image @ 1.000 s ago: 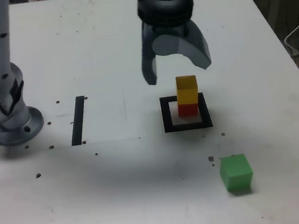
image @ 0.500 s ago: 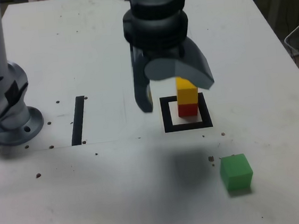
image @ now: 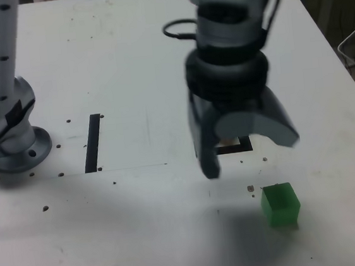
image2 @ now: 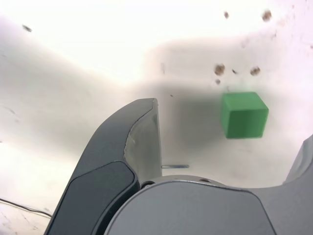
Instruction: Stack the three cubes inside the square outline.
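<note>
**Claw above the worktop beside the green cube**

Exterior view. The claw [image: 246, 148] hangs over the white worktop [image: 125, 62] with its 2 jaws spread wide and nothing between them. One jaw tip points down at the exterior view's left; the other curves out to the right. The claw body hides most of the square outline [image: 245, 145]; only a short piece of its black frame shows between the jaws. The red and yellow cubes cannot be seen in this view. The green cube [image: 280, 204] sits alone on the worktop, nearer the camera than the outline and toward the exterior view's right, just below the right-hand jaw and apart from it. A straight black strip [image: 93, 142] lies on the worktop well to the exterior view's left. The arm's grey base [image: 10, 141] stands at the far left edge. Small dark specks dot the surface.

Wrist view. The green cube [image2: 243, 115] rests flat on the worktop [image2: 73, 58], inside the shadow cast by the claw [image2: 230, 142]. One dark jaw fills the foreground beside it; the edge of the second jaw shows at the frame border. The cube lies lower than the 2 jaws, touching neither.
</note>
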`<action>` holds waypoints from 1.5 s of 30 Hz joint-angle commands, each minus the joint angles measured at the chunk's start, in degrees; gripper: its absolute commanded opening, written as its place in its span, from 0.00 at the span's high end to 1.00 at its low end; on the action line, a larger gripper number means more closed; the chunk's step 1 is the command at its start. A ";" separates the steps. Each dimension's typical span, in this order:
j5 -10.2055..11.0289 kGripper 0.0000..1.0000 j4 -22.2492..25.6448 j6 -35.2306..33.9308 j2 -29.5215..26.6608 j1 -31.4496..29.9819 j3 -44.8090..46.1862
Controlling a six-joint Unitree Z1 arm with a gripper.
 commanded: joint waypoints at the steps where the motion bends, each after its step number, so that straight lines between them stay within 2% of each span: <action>1: -0.58 0.01 -0.07 -0.39 1.93 -0.33 -1.63; 5: -1.29 0.01 -1.05 -1.13 5.05 -0.49 -3.22; 14: -0.32 0.02 -3.80 -1.45 10.89 -0.43 -5.49; 24: -1.19 0.15 -3.94 -1.58 14.37 0.01 -8.23; 30: -2.96 0.31 -3.82 -1.65 15.87 0.92 -8.19; 36: -2.40 0.44 -4.16 -1.70 15.88 1.00 -8.28; 42: -0.04 0.83 -6.43 -1.90 15.13 0.85 -8.48; 45: 1.38 0.92 -6.90 -2.29 14.64 0.75 -8.37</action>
